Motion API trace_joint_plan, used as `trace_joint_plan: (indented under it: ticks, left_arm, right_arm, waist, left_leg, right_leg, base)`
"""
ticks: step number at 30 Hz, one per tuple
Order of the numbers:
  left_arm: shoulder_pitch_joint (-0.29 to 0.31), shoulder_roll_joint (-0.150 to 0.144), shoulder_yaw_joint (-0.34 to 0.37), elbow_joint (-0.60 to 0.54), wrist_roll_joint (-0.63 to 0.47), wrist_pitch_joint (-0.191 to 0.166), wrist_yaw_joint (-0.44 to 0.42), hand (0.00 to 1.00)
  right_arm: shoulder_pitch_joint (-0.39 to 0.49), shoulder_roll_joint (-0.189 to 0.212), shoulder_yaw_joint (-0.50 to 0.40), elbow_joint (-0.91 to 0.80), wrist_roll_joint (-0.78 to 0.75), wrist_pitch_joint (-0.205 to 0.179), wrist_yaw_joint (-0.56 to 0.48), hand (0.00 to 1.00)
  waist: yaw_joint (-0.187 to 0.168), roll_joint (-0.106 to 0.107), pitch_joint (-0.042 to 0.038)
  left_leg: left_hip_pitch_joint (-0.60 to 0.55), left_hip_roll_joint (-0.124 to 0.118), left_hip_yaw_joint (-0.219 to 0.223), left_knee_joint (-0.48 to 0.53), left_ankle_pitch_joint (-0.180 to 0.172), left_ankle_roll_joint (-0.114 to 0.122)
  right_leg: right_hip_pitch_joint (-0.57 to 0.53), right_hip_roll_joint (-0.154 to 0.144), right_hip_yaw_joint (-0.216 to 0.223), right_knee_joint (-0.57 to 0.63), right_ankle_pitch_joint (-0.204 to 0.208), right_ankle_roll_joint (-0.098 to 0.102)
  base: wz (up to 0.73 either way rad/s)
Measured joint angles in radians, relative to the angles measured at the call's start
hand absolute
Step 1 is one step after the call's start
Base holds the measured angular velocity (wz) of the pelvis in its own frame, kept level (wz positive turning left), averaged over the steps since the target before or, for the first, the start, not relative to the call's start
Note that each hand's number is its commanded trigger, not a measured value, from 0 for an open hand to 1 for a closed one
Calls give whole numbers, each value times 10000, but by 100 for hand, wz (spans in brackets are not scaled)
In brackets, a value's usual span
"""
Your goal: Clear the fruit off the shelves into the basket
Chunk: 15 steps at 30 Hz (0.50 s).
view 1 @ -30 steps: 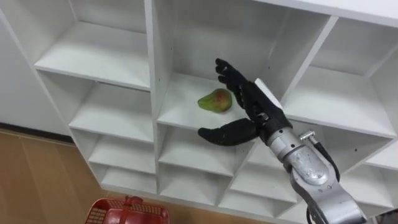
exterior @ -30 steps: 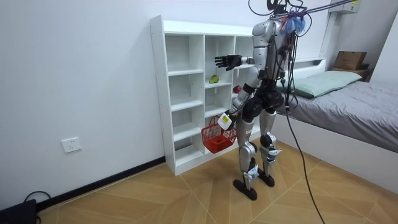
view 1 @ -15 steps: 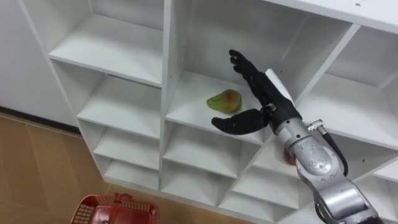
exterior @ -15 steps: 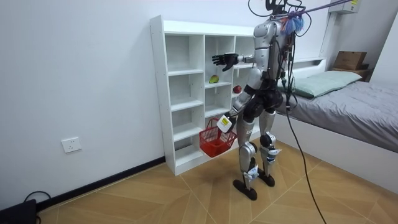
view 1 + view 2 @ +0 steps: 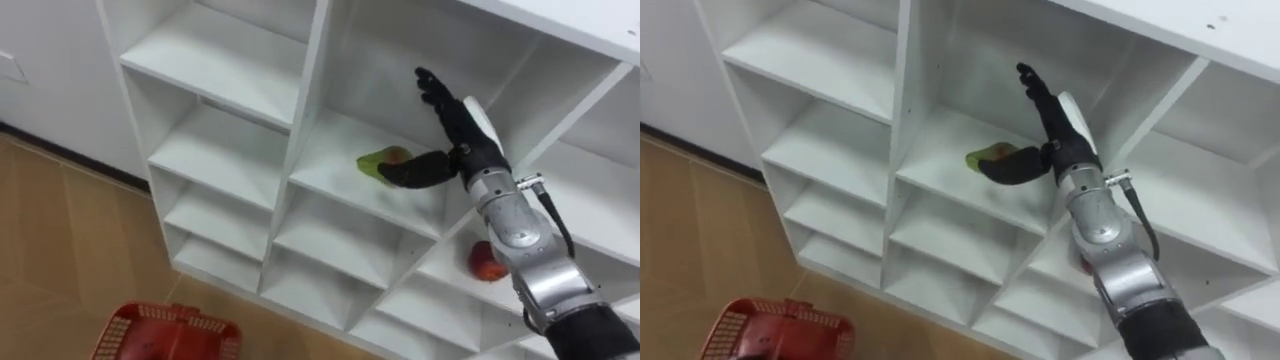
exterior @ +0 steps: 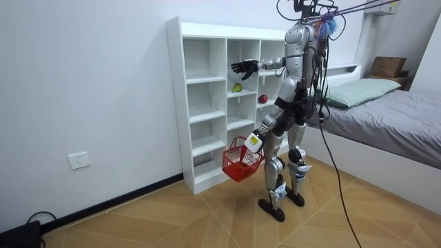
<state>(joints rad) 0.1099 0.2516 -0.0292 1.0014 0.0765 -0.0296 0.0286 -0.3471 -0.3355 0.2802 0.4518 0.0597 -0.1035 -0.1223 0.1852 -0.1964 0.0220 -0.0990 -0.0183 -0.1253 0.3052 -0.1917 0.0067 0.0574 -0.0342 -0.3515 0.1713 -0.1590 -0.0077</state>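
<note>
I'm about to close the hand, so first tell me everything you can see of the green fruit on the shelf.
The green fruit looks like a pear or small mango, with smooth yellow-green skin and a reddish blush on one side. No stalk can be made out. It lies on its side on the white shelf board in the closet's middle column, top cubby. The right hand is open beside it, with the thumb stretched across its front and the fingers raised above. Whether the thumb touches it cannot be told.

Black right hand (image 5: 455, 125) with a white plate along its back. Rounded silver forearm, thin dark cable looped at the wrist, black sleeve above. Silver-grey torso and legs, dark joints, small white tag by the left hand (image 6: 256, 136).
</note>
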Motion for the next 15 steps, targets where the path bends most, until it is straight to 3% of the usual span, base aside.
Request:
trace_joint_plan:
  ticks: [9, 15]
  left_arm:
    - [-321, 102, -11, -14, 236, 308, -15, 100]
    - [-743, 277, -566, 41, 216, 305, 69, 100]
  right_arm:
    - [-1623, -375, 26, 1760, 537, -49, -742, 0]
    - [-2190, -375, 197, 2846, 584, -167, -988, 0]
  waist:
    - [146, -49, 0]
    - [255, -152, 99]
  left_leg:
    - [-968, 58, 13, 369, 56, -30]
    - [-1194, 45, 89, 378, 135, 7]
  right_leg:
    - [-951, 9, -47, 340, 55, -91]
    - [-1285, -72, -5, 516, 79, -129]
  base:
    - [1]
    - [-4]
